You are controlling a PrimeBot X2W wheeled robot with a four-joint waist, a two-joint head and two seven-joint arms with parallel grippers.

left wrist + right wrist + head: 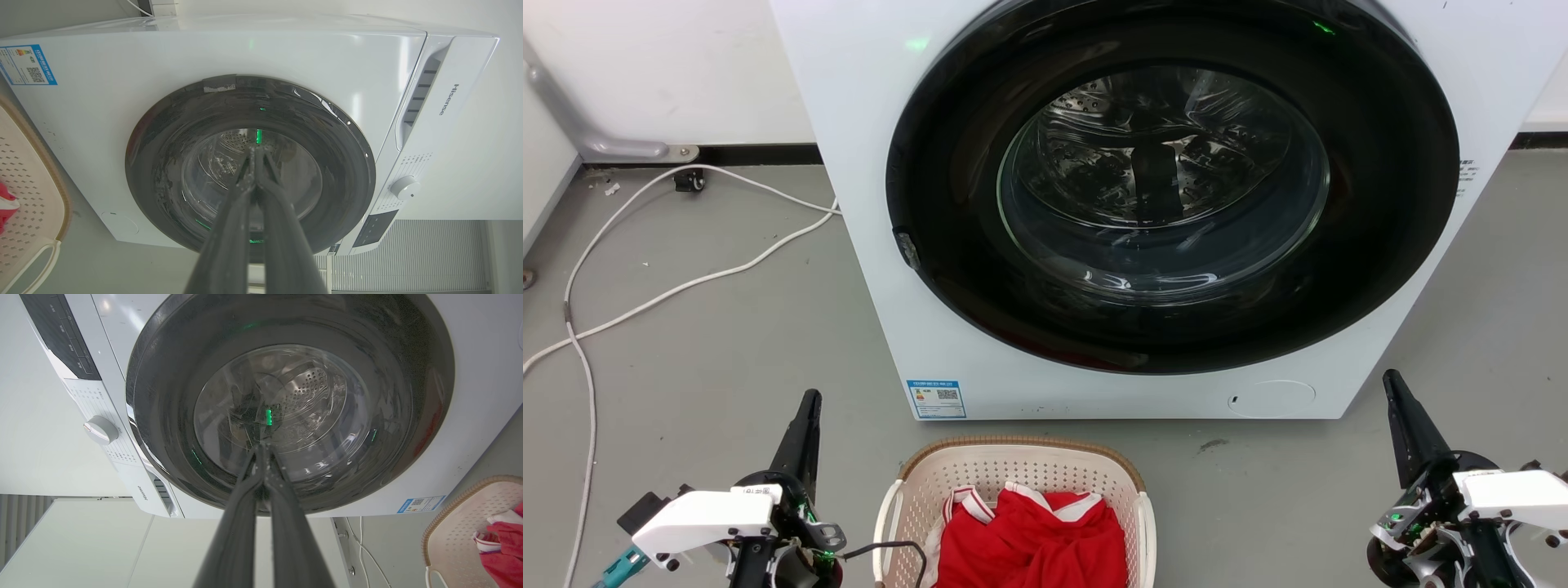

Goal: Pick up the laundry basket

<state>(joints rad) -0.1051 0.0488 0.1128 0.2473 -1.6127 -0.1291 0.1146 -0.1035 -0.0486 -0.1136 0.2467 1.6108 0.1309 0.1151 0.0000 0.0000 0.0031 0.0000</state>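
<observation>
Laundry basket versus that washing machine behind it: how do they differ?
The laundry basket is small, cream and perforated; the washer is far bigger, smooth and white. The basket is open-topped, holding a red garment; the washer's dark round door is shut. Both stand on the grey floor.

Head view: from high, facing forward and down on the washer (866,163) front and the floor (727,343) before it. Left wrist view: low and close, rolled sideways, looking up along the left tool (256,151) at the door (163,139). Right wrist view: mirrored, along the right tool (261,447). All three share the door and the basket (1013,469) rim.
</observation>
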